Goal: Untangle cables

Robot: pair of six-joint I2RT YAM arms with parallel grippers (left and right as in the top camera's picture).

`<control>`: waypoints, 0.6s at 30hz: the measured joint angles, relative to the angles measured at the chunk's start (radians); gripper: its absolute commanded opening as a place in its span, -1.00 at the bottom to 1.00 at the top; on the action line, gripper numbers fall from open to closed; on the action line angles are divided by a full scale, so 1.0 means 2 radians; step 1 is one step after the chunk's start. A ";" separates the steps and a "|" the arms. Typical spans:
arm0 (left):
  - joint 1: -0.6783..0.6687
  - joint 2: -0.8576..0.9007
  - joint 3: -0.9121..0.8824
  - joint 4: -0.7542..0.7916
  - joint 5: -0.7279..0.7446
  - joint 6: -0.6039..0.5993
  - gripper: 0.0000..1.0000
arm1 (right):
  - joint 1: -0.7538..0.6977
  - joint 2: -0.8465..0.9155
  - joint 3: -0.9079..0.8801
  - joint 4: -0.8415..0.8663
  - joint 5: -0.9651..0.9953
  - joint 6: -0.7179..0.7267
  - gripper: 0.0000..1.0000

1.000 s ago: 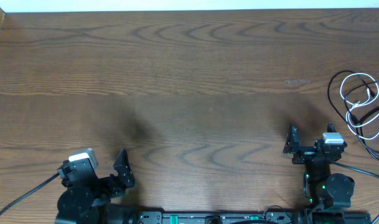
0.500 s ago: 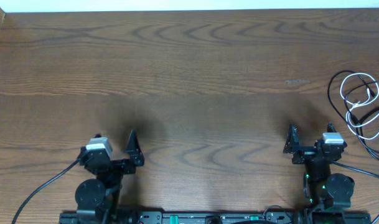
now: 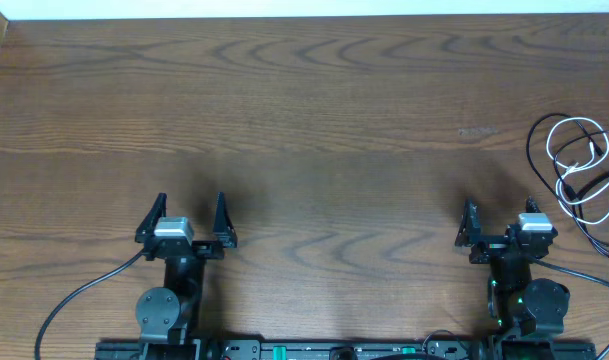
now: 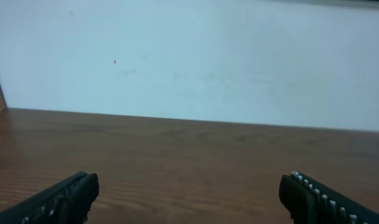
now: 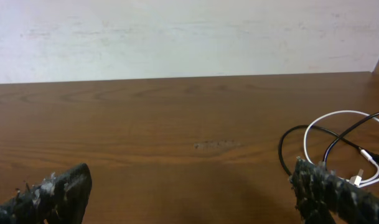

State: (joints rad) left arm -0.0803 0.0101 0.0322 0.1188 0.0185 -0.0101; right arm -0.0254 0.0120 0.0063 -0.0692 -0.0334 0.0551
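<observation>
Two open claws, cables off to the right

The right claw point(image 3: 500, 218) is wide open and holds nothing. The cables point(image 3: 578, 170) lie on the table point(image 3: 334, 120) near it, ahead and to its right, not touching it. The left claw point(image 3: 189, 208) is open and empty too, far from them. The black cable point(image 5: 280, 152) and white cable point(image 5: 326, 116) loop over each other. The picture edge cuts some off, and a finger point(image 5: 326, 186) hides part.

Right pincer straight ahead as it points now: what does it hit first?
Ahead of the right pincer, only bare table up to the wall. The cables lie just right of that line; its right finger may brush the black loop.
</observation>
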 measured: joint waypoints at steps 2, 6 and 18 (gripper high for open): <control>0.000 0.000 -0.009 -0.007 0.008 0.016 0.96 | 0.000 0.000 0.000 0.000 0.000 0.000 0.99; 0.000 0.000 -0.013 -0.052 0.031 0.049 0.95 | 0.000 0.000 0.000 0.000 0.000 0.000 0.98; 0.000 0.000 -0.009 -0.069 0.033 0.071 0.96 | 0.000 0.000 0.000 0.000 0.000 0.000 0.99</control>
State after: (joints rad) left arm -0.0803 0.0101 0.0139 -0.0193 0.0841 0.1310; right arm -0.0254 0.0120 0.0063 -0.0692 -0.0334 0.0551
